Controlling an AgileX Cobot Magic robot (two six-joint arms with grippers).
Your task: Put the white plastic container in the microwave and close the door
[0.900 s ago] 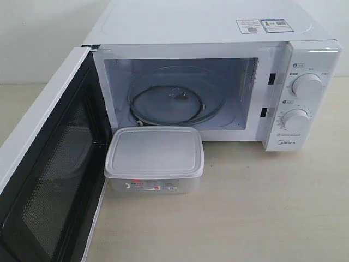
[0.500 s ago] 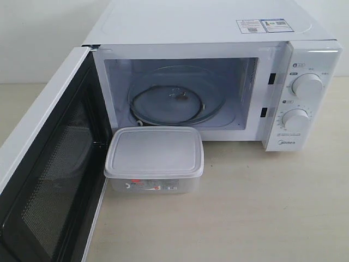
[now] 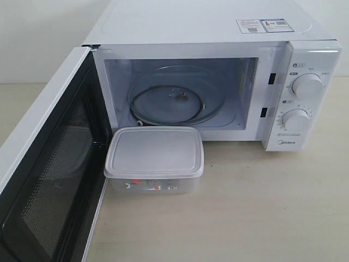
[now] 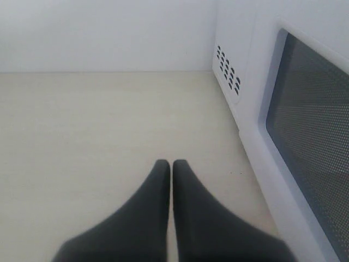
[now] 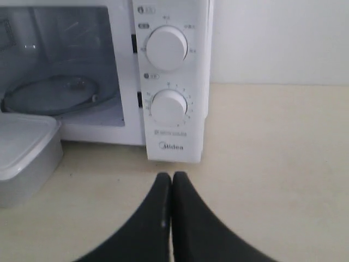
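The white plastic container (image 3: 154, 158) sits on the table just in front of the microwave (image 3: 218, 82), lid on, red-and-white label facing forward. The door (image 3: 46, 169) hangs wide open at the left, its mesh window facing inward, and the glass turntable (image 3: 170, 103) lies bare inside. Neither arm shows in the exterior view. My left gripper (image 4: 170, 165) is shut and empty over bare table, outside the door (image 4: 311, 125). My right gripper (image 5: 172, 177) is shut and empty, low in front of the dial panel (image 5: 169, 82), with the container (image 5: 24, 155) off to one side.
Light wooden table (image 3: 262, 207) spreads in front of and to the right of the microwave. A white wall stands behind. The open door takes up the table's left side.
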